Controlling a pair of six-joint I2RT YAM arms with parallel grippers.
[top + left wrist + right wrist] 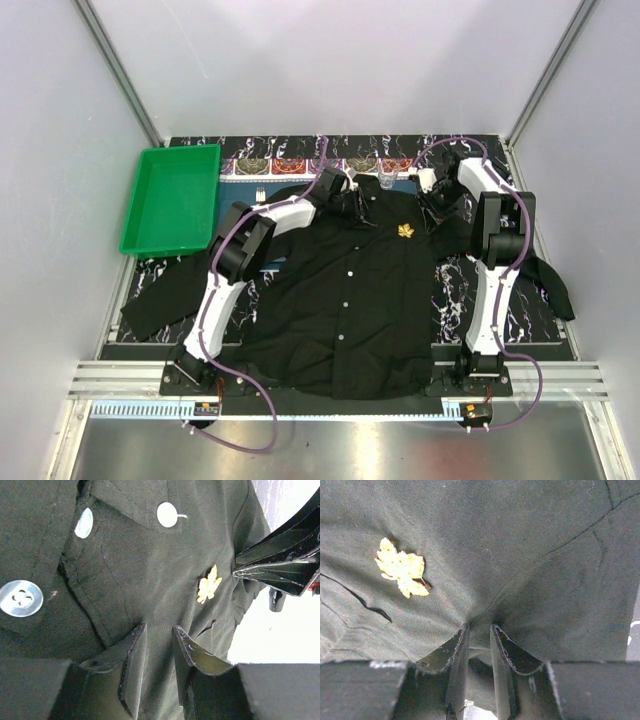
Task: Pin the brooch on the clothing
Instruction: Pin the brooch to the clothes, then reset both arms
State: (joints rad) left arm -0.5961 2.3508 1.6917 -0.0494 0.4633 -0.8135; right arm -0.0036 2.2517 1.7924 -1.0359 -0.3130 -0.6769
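Brooch [401, 573]: golden leaf on black shirt [530, 555] | right tool [479, 628] pinching shirt | left tool [159, 628] grip unclear

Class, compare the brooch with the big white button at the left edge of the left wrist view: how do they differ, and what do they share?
Colour: the brooch is golden yellow; the white button is pale and glossy. Shape: the brooch is a jagged leaf; the button is a round disc. Surface: the button shows sewing holes; the brooch shows none. Both are small and sit on the black shirt.
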